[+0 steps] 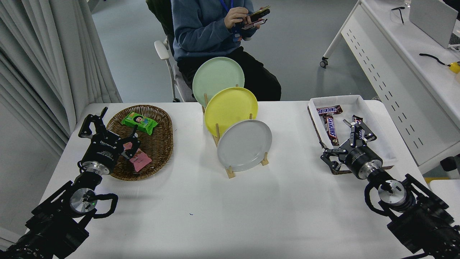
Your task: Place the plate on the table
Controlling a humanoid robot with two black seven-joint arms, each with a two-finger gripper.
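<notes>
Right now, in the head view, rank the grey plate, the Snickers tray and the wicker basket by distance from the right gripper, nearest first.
1. Snickers tray, right side; the open right gripper hovers over its near edge.
2. Grey plate, centre, upright in the wooden rack.
3. Wicker basket, far left.
</notes>
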